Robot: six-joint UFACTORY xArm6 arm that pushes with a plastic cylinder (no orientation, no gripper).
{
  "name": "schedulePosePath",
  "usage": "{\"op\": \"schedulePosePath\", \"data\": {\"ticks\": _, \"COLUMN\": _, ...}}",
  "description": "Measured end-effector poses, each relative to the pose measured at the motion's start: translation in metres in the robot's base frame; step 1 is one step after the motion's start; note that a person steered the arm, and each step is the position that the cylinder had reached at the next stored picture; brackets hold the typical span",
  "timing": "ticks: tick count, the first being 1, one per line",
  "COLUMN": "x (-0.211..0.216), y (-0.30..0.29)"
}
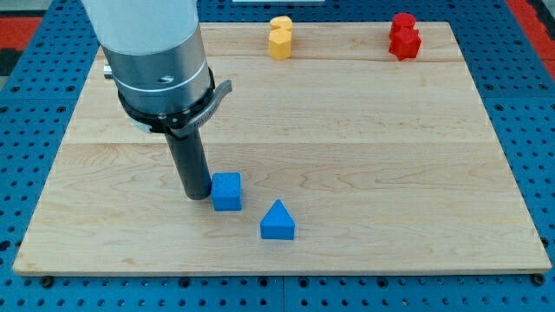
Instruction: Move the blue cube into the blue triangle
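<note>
The blue cube [227, 191] sits on the wooden board [364, 156] in the lower middle of the view. The blue triangle [277, 221] lies just below and to the right of it, a small gap apart. My tip [197, 196] is right at the cube's left side, touching or almost touching it. The rod rises from there into the large grey arm body at the view's top left.
A yellow block [279, 37] stands near the board's top edge in the middle. A red block [404, 36] stands at the top right. A blue perforated table surrounds the board.
</note>
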State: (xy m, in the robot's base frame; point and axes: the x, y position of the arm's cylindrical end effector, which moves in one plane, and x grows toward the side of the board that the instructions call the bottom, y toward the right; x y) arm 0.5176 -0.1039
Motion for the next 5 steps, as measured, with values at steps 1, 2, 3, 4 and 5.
{"op": "schedulePosePath", "data": {"ticks": 1, "x": -0.006, "y": 0.0}}
{"op": "schedulePosePath", "data": {"ticks": 2, "x": -0.006, "y": 0.015}}
{"op": "schedulePosePath", "data": {"ticks": 3, "x": -0.006, "y": 0.024}}
{"op": "schedulePosePath", "data": {"ticks": 4, "x": -0.006, "y": 0.028}}
{"op": "schedulePosePath", "data": {"ticks": 5, "x": -0.004, "y": 0.047}}
